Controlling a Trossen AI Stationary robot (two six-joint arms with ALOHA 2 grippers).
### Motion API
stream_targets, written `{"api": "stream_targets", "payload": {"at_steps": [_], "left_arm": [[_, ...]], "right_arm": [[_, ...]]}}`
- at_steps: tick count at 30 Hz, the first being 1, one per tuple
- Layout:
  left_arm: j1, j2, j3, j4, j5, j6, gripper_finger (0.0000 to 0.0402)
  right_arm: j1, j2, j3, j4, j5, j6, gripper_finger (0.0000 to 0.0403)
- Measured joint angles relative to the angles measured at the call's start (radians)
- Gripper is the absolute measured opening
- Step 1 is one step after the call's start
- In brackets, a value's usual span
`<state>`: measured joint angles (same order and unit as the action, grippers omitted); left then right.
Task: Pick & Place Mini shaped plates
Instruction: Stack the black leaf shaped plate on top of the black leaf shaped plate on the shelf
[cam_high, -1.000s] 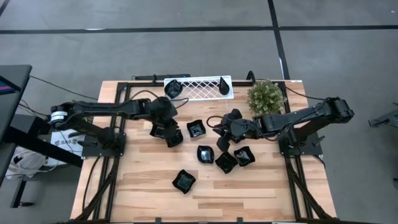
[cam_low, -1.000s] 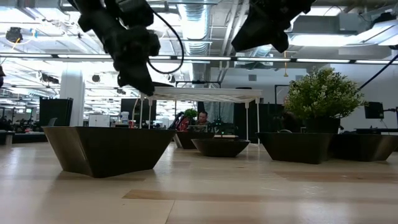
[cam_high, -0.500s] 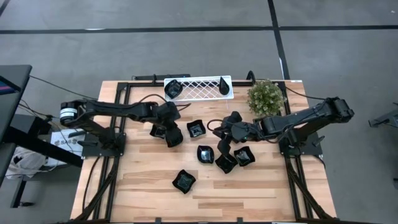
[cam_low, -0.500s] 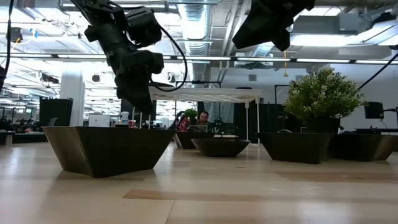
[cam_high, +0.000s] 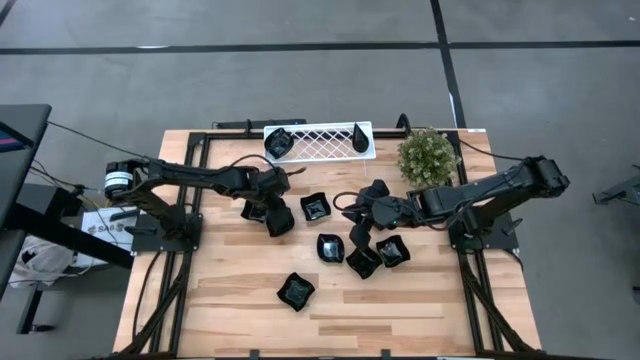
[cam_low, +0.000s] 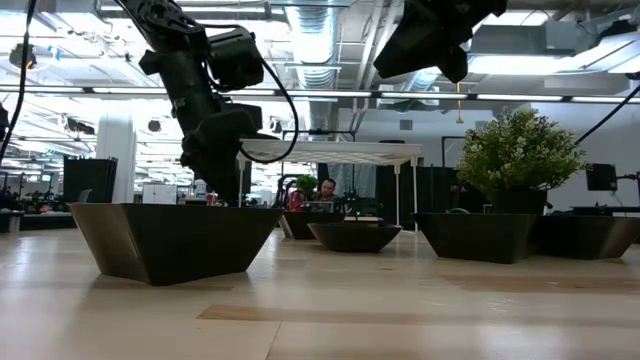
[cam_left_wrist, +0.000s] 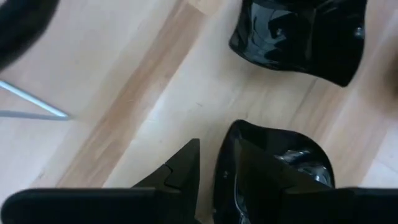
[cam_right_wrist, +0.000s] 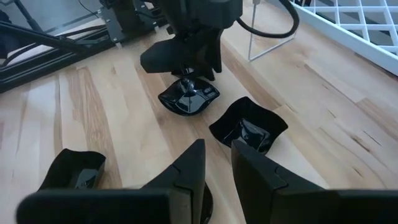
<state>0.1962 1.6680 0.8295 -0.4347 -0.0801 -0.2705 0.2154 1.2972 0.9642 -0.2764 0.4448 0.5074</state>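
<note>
Several glossy black mini plates lie on the wooden table (cam_high: 220, 300). My left gripper (cam_high: 269, 205) is low over the leftmost squarish plate (cam_high: 276, 222), open, with the plate's rim (cam_left_wrist: 227, 152) between its fingers; it also shows in the left wrist view (cam_left_wrist: 214, 155) and the right wrist view (cam_right_wrist: 186, 70). My right gripper (cam_high: 358, 230) hangs open and empty above the plates right of centre (cam_high: 362, 262). A squarish plate (cam_high: 279, 143) and a teardrop plate (cam_high: 358, 137) sit in the white lattice tray (cam_high: 320, 142). My left gripper comes from above with one finger (cam_left_wrist: 261, 177) inside the plate and one (cam_left_wrist: 183, 171) outside its rim. A strip of table shows between the outer finger and the rim. I cannot tell whether the inner finger touches the plate. The plate rests on the table.
More black plates lie at the centre (cam_high: 314, 207), below it (cam_high: 330, 247), at the right (cam_high: 392, 251) and near the front (cam_high: 297, 291). A green bushy plant (cam_high: 427, 155) stands at the back right beside the tray. Black frame rails run along both table sides.
My left gripper has come down toward the leftmost plate and shifted a little toward the table's left edge, ending with its fingers astride the plate's rim. The plates have stayed in place.
</note>
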Motion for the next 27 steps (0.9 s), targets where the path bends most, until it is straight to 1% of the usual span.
{"api": "stream_targets", "payload": {"at_steps": [3, 9, 12, 18, 27], "left_arm": [[0.000, 0.000, 0.000, 0.000, 0.003, -0.003, 0.0102], [-0.006, 0.000, 0.000, 0.000, 0.100, -0.021, 0.0102], [-0.006, 0.000, 0.000, 0.000, 0.106, -0.026, 0.0104], [-0.006, 0.000, 0.000, 0.001, 0.107, -0.071, 0.0130], [-0.006, 0.000, -0.001, 0.001, 0.080, -0.053, 0.0174]], "right_arm": [[0.000, 0.000, 0.000, 0.000, 0.000, 0.003, 0.0074], [0.000, 0.000, 0.000, 0.000, 0.000, 0.002, 0.0074], [0.000, 0.000, 0.000, 0.000, 0.000, 0.002, 0.0074], [0.000, 0.000, 0.000, 0.000, 0.000, 0.014, 0.0074], [0.000, 0.000, 0.000, 0.000, -0.001, 0.018, 0.0074]]}}
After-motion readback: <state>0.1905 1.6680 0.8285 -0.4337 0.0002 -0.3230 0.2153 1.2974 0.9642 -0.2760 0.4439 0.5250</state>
